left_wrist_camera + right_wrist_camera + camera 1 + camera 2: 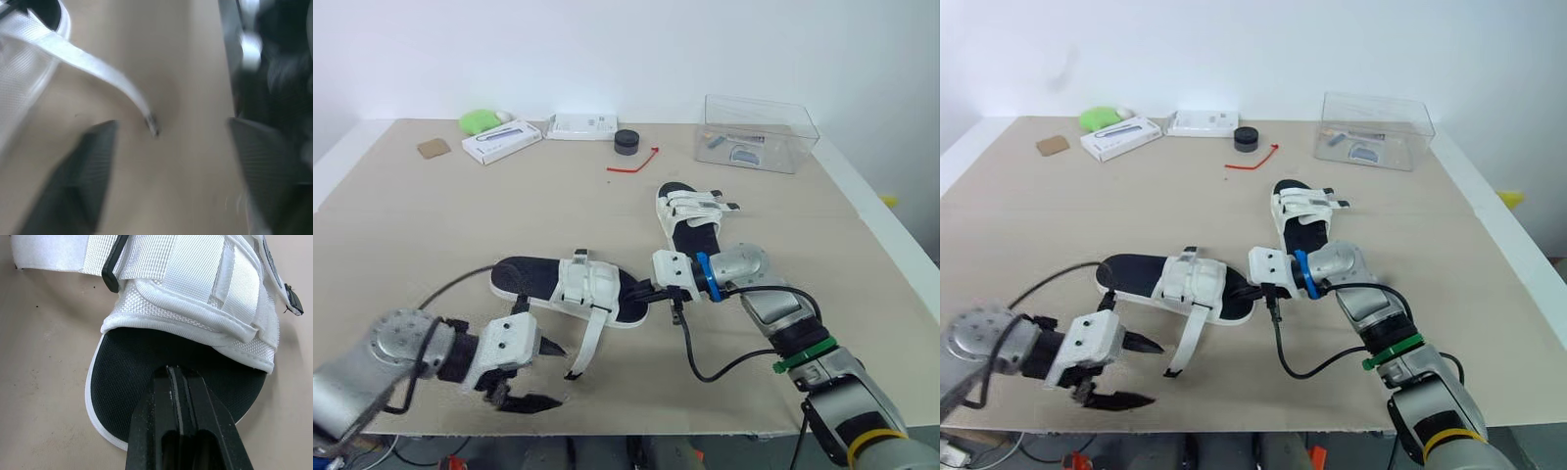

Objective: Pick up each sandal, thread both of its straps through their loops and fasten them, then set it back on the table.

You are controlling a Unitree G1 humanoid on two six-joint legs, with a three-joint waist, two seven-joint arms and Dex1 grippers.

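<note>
Table (411, 225) being occupied by two white-strapped sandals. Clear box (759, 132) being kept at table's 1 o'clock corner. Near sandal (533, 279) being laid flat near centre, lengthwise 9-to-3 o'clock. Far sandal (690, 220) being laid at its 1 o'clock, apart. Right gripper (644, 291), fingers pressed together, being rested on near sandal's black footbed at 3 o'clock end. Left gripper (544, 375), fingers spread, being held at sandal's 7 o'clock, just beside tip of loose strap (590, 338) being trailed toward 6 o'clock.

Black sandal (524, 279), white straps (590, 338)
</note>
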